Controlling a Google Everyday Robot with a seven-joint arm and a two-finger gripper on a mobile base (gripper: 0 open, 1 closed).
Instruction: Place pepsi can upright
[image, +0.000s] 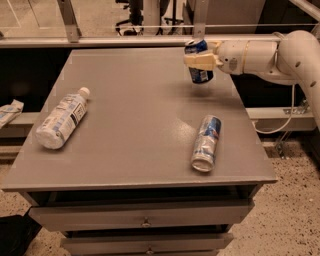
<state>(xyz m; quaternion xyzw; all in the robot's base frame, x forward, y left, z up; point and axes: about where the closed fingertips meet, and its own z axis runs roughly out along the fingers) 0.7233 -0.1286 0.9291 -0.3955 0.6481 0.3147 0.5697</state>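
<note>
Cream-white gripper (202, 60) reaches in from the right, clenched across the middle of the pepsi can (200, 75), which hangs roughly upright with a slight lean just above the table (135, 125) near its far right corner. The risk I see is letting go while the base is off the surface or canted: the can could tip, roll and drop over the edge close by. The slimmer can (206, 142) lying on its side and the plastic bottle (62, 118) at left are well apart from it
</note>
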